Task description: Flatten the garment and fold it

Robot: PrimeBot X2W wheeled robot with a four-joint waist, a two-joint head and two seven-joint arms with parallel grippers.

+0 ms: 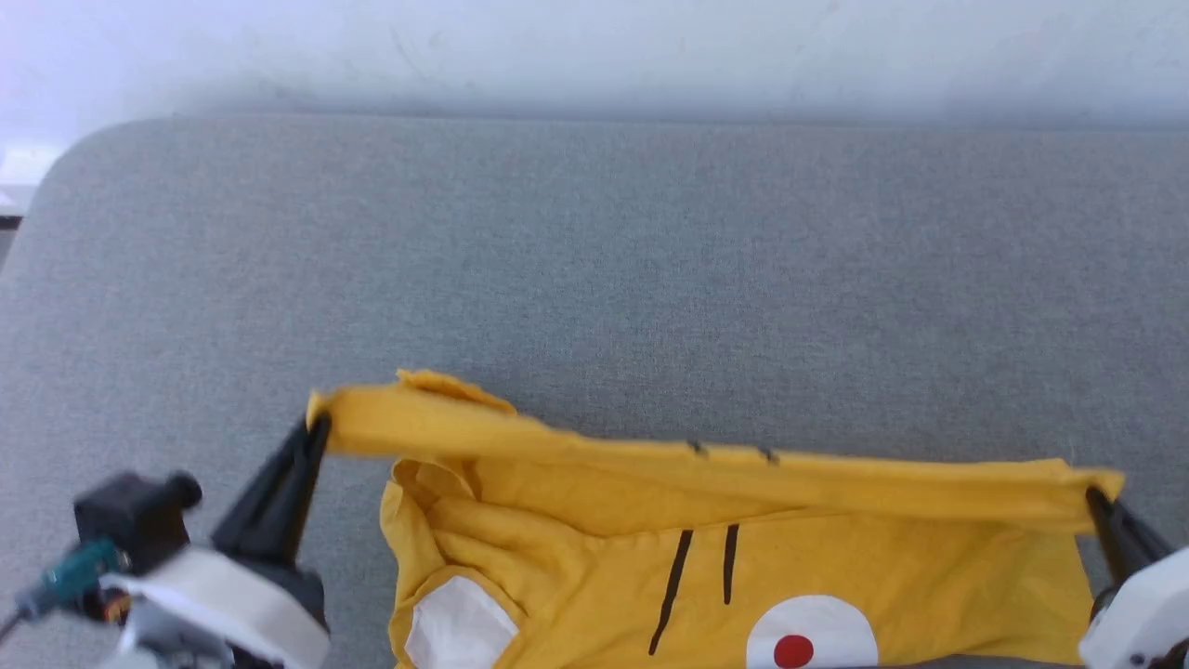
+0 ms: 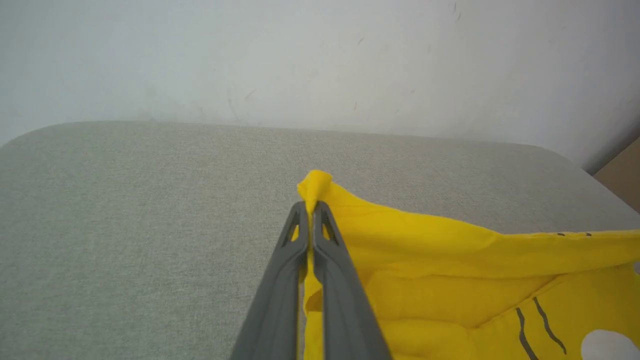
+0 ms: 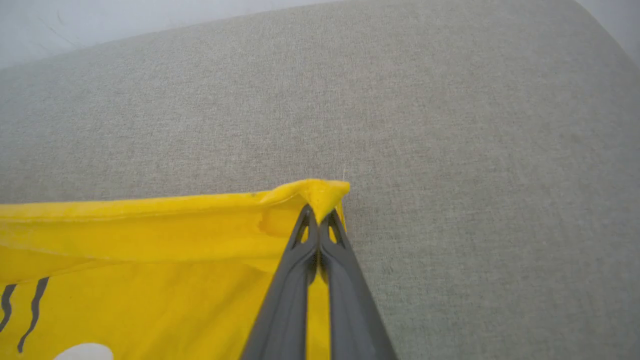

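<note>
The garment [image 1: 706, 548] is a mustard-yellow T-shirt with white patches, thin black stripes and a white oval with a red dot, lying at the near edge of the grey table [image 1: 594, 260]. Its far edge is lifted and stretched taut between both grippers. My left gripper [image 1: 316, 429] is shut on the garment's left corner [image 2: 314, 190]. At the right corner [image 3: 320, 192], my right gripper [image 1: 1096, 500] is shut on the cloth. In the wrist views each pair of grey fingers [image 2: 300, 270] [image 3: 312, 280] pinches a yellow fold.
The grey fabric-covered table stretches far beyond the garment to a pale wall [image 1: 594, 56]. Its rounded far-left corner [image 1: 84, 158] shows in the head view. A brown strip of floor [image 2: 622, 175] shows past the table's right end in the left wrist view.
</note>
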